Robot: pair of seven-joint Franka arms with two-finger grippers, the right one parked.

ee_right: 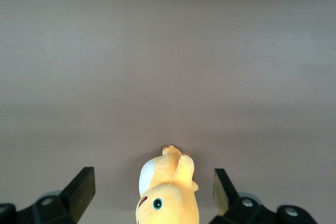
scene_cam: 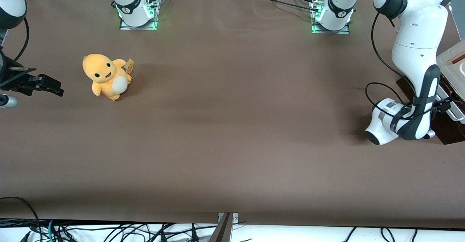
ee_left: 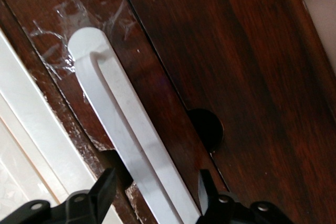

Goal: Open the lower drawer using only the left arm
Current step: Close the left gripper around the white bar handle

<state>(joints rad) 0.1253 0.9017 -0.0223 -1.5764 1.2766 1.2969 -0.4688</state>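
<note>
Two fingers of the gripper are what matter here. In the front view the left arm folds down at about three o'clock on the table, at the working arm's end. Its claw sits against the cabinet, where the lower drawer shows as a dark brown front low at the table's edge. A plush toy sits near ten o'clock, well apart from it, and bare table lies in front of the drawer, so I judge there is room for the drawer to slide out. In the left wrist view the gripper is spread wide. Its fingertips stand on either side of the white bar handle, not yet pinching it. The handle is the place to take hold: likely stiff and smooth, so a firm squeeze square across the bar should resist slipping. The drawer front is hard, glossy wood, probably light and easy-running if pulled straight; a skewed pull could jam it. In the right wrist view only the toy and table show, not the drawer.
</note>
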